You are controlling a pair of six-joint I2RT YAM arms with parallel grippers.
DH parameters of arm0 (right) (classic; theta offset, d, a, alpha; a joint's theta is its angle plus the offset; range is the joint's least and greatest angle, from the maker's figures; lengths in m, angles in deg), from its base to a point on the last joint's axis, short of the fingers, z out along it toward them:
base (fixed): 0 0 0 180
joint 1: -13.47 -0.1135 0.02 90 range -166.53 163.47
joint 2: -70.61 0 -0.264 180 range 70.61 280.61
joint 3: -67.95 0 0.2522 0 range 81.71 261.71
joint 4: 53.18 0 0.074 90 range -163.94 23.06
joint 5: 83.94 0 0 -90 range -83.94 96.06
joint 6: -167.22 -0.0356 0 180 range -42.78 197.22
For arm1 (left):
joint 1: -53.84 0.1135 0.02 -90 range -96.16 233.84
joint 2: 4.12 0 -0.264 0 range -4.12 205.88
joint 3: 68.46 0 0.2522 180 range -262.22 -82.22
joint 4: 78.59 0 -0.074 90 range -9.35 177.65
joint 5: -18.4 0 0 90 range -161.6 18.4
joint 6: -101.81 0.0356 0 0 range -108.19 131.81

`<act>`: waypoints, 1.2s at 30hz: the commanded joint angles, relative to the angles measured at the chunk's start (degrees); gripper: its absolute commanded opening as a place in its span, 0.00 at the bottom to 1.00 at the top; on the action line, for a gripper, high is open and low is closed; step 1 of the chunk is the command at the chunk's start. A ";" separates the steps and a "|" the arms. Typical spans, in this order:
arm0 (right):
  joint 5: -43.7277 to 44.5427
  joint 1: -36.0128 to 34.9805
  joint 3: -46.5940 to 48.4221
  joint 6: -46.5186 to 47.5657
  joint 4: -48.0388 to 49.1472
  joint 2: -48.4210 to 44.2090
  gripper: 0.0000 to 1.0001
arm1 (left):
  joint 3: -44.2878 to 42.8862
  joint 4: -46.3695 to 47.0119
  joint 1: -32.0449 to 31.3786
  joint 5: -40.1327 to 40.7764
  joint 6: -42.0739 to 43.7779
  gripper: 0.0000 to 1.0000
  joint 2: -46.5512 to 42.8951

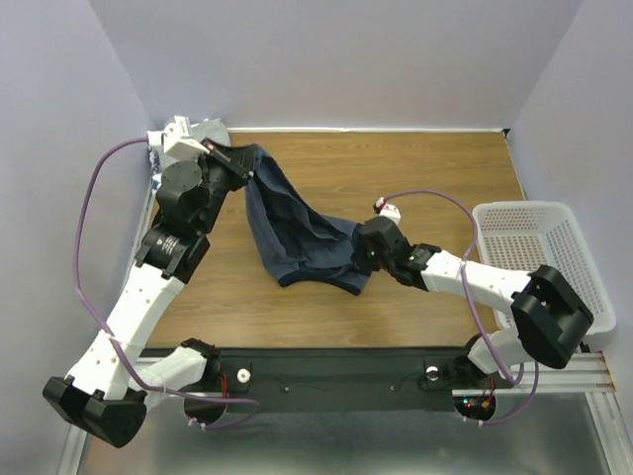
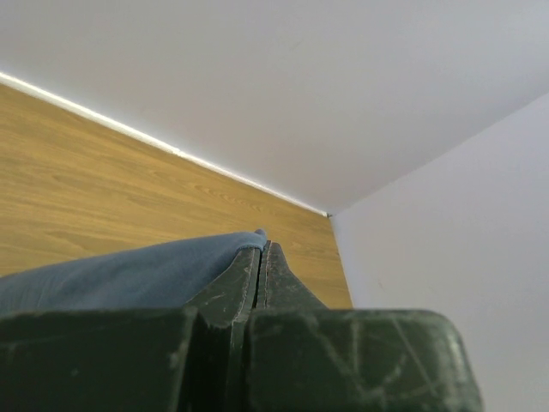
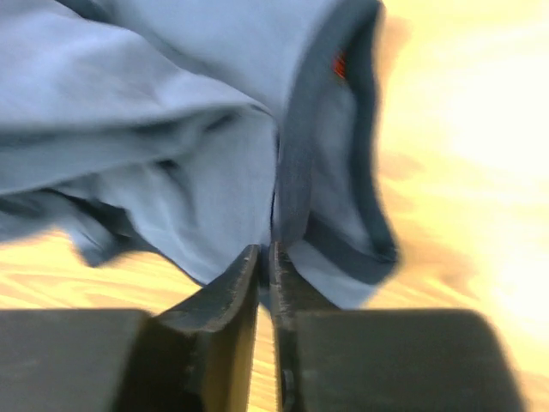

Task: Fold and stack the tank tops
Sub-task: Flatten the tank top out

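Wood-grain desk (image 1: 425, 178): the largest item, with the white mesh basket (image 1: 539, 247) sitting at its right edge. All places below are taken from that basket.

Slate-blue tank top (image 1: 297, 233), darker trim: spread well to the left of the basket, about mid-desk. Its far end is lifted off the wood and the rest sags down into a rumpled heap on the side nearer the basket. A small red tag shows on the trim in the right wrist view.

White mesh basket: plastic, rectangular, standing apart from every cloth item.

Pale patterned cloth (image 1: 210, 129): a bundle in the desk corner farthest from the basket, mostly hidden behind the left arm. I cannot tell its shape.

Left end effector (image 1: 247, 170): far from the basket, raised, fingers pressed fully together on the upper edge of the slate-blue tank top.

Right end effector (image 1: 361, 255): between the basket and the tank top, low over the wood. Its fingers are drawn in to a hairline gap at the trimmed end of the same top, and a fold of the cloth appears nipped at the tips.
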 commanded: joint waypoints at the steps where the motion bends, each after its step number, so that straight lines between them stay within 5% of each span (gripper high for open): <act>1: 1.15 0.19 -3.38 -1.62 -1.17 -1.58 0.20 | 5.22 3.48 0.59 -1.48 -0.49 0.00 -3.22; 11: 0.97 -0.60 -2.94 -3.20 -0.90 -0.79 0.44 | 10.68 4.71 0.67 -3.06 -1.72 0.00 -5.24; 36: 1.94 -0.60 0.66 -4.70 -0.11 6.51 0.42 | 9.71 4.88 0.94 -3.33 -0.84 0.00 -4.45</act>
